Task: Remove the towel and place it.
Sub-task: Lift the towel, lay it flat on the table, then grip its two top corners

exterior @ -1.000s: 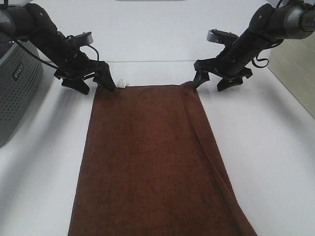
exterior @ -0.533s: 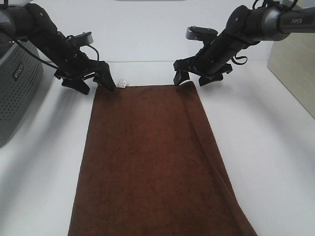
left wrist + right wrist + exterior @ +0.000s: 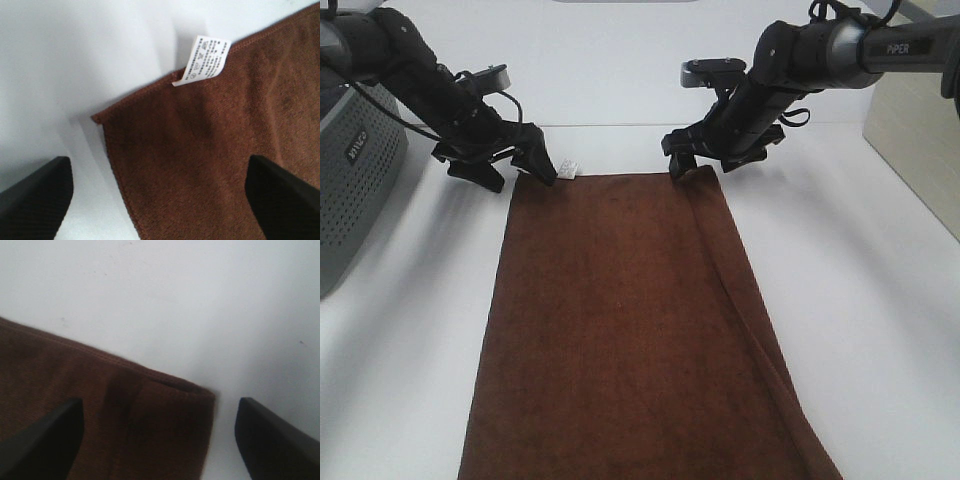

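From the high camera I see the towel (image 3: pixel 620 330) lying flat on the counter (image 3: pixel 880 300), one short edge running between my two pincers. The left pincer (image 3: pixel 513 172) sits low at one corner of that edge, jaws spread wide and holding nothing. The tag (image 3: pixel 567 167) lies just beside its inner finger, on the side toward the right pincer. The right pincer (image 3: pixel 708 163) is down at the opposite corner, also spread and empty. A folded-over strip of cloth runs from under it along the towel's long edge. A grey bin (image 3: pixel 355 190) stands beyond the left pincer, on the side away from the towel.

In the left wrist view the left pincer (image 3: pixel 160 200) gapes wide. The towel (image 3: pixel 200 150) corner lies in the gap, one fingertip (image 3: pixel 35 200) over bare counter (image 3: pixel 75 50) and the other over cloth. The tag (image 3: pixel 205 60) sticks out from the hem ahead of the pincer. I cannot tell whether the tips touch the cloth.

In the right wrist view the right pincer (image 3: pixel 157 440) is likewise wide apart and grips nothing. The towel (image 3: pixel 75 390) corner, doubled over, sits between its tips, with bare counter (image 3: pixel 200 300) ahead.
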`<state>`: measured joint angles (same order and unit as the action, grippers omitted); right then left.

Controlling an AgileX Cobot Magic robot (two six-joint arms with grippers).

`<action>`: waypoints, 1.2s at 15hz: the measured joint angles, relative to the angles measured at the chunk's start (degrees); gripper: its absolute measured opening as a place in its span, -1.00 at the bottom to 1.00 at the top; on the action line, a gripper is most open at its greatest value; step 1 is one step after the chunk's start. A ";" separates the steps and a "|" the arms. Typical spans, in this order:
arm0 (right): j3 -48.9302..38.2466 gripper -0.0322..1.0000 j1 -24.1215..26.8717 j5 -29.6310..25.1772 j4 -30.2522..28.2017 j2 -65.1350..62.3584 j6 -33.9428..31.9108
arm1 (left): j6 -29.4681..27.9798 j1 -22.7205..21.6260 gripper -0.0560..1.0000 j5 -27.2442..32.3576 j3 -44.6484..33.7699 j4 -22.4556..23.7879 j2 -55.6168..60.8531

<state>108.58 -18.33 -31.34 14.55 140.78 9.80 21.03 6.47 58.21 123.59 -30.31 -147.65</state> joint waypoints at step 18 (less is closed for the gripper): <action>1.26 0.52 -2.29 -2.98 -21.26 0.63 -11.17 | 0.00 0.00 0.74 0.00 0.00 -0.17 -0.06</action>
<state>109.84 -20.63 -34.32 -6.70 141.41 -1.38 21.03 6.47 58.21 123.59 -30.48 -147.71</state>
